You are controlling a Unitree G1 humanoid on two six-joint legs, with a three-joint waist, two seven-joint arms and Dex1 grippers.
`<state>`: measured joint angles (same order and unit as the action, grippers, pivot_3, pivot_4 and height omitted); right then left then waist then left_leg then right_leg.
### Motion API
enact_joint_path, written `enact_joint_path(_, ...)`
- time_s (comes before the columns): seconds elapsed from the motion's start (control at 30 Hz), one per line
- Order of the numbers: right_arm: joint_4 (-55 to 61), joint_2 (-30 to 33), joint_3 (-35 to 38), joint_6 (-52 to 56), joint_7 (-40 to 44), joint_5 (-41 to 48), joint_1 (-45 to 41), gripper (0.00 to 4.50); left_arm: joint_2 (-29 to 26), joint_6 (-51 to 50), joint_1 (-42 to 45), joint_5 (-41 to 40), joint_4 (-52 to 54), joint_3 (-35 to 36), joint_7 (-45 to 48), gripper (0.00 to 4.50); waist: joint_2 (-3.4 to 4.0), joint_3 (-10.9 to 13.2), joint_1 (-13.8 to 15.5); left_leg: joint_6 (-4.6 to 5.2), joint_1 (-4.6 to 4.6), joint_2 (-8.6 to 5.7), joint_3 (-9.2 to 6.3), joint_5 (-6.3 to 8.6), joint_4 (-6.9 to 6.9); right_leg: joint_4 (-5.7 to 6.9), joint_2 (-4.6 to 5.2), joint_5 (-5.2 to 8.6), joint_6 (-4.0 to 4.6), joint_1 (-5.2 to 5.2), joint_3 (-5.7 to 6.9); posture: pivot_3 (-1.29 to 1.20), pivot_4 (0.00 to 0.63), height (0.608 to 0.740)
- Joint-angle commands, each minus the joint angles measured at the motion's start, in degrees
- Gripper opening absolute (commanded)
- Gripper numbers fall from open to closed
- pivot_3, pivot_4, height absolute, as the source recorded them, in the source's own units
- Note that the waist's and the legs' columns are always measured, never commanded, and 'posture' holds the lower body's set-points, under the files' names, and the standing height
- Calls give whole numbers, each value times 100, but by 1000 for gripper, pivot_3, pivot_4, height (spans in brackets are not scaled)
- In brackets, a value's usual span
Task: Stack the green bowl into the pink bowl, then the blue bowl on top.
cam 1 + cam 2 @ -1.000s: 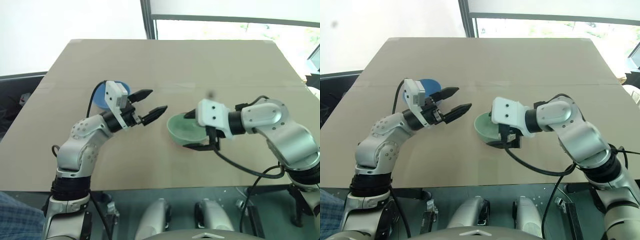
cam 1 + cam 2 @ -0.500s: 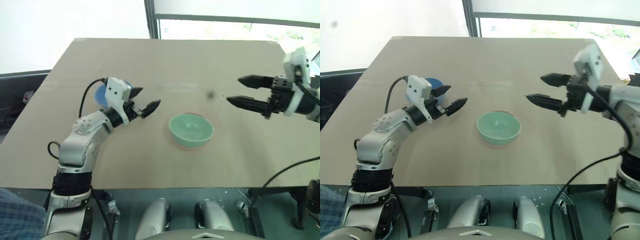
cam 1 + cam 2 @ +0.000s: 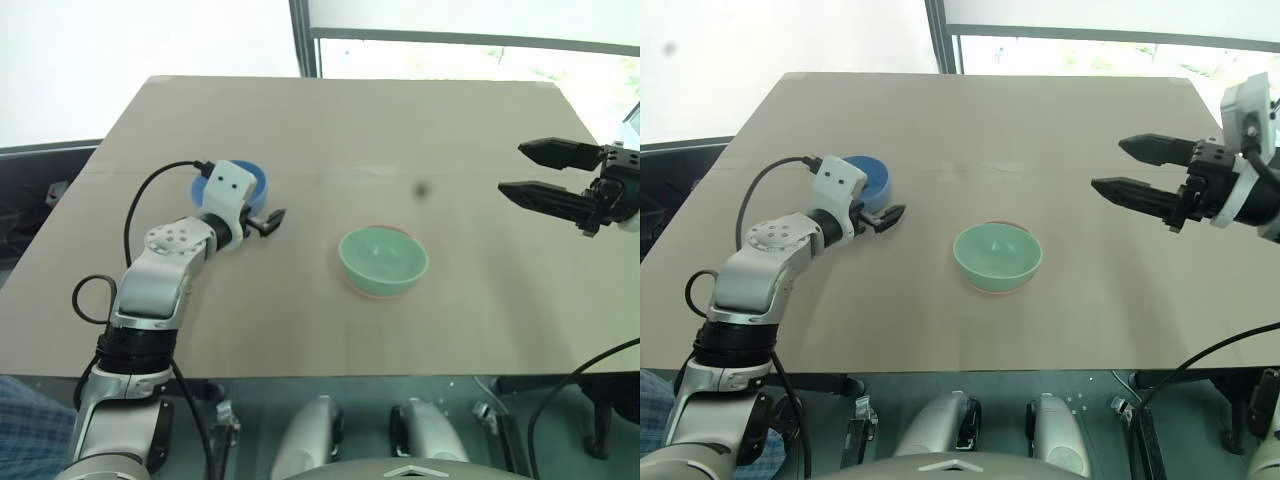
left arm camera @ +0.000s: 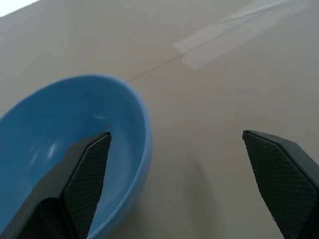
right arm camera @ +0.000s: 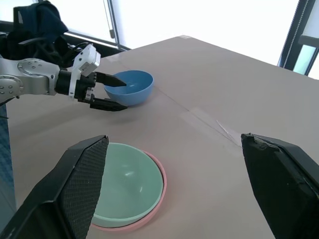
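Left hand (image 3: 883, 212) is at the blue bowl (image 3: 869, 180), on the left part of the desk (image 3: 980, 130). Its fingers are spread wide; the left wrist view shows one finger (image 4: 87, 174) inside the bowl and the other outside, with the rim running between them. Nothing is gripped; whether a finger touches the bowl wall cannot be told. The blue bowl stands upright on the desk surface, well apart from the other two bowls.

Centre of desk: green bowl (image 3: 383, 259) sits nested inside the pink bowl (image 5: 160, 201), upright. Only a thin pink rim shows around and under the green one. Both are empty.

A strip of clear tape (image 5: 212, 127) runs across the desk behind the nested pair.

Right hand (image 3: 548, 172) hangs in the air over the right part of the desk, raised clear of the surface, pointing roughly level toward the left. Its two fingers stand wide apart and empty, well apart from the nested bowls.
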<state>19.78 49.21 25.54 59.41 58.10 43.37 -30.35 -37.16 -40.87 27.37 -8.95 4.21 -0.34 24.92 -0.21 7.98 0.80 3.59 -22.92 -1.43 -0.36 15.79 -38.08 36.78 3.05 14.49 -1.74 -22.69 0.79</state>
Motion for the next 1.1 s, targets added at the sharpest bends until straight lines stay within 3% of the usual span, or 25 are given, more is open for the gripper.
enact_joint_path(0.03,19,139,54,-267,-96,115,10,4460,-98,229,197,424,-515,-134,-97,4500,0,0,2,1,-1,0,0,0,0,0,0,0,0,0,0,0,150,740)
enact_joint_path(0.27,11,150,24,-456,-271,132,180,4460,121,649,581,734,-1598,-292,-94,4500,-3,1,18,9,-5,-1,-1,6,-1,-1,4,0,0,-1,0,0,150,740)
enact_joint_path(0.4,41,240,78,-527,-331,158,304,4500,245,864,808,867,-1949,-369,-34,3527,-4,2,12,8,-6,-1,0,5,-2,-3,4,0,0,-1,1,0,150,740)
enact_joint_path(0.63,109,347,170,-595,-440,305,467,4500,305,1054,908,949,-2158,-381,104,597,-4,1,8,7,-5,-1,1,4,-2,-1,4,0,0,-2,0,0,150,740)
enact_joint_path(0.7,103,373,193,-634,-464,339,487,4500,292,1070,926,981,-2165,-359,150,70,8,-8,15,11,0,0,1,6,-3,2,5,0,0,1,0,0,150,740)
enact_joint_path(1.1,43,519,212,-808,-457,529,554,4500,181,1264,1302,1043,-2395,-402,768,70,5,-6,33,11,-4,-2,2,7,-11,3,7,-1,-1,1,0,0,150,740)
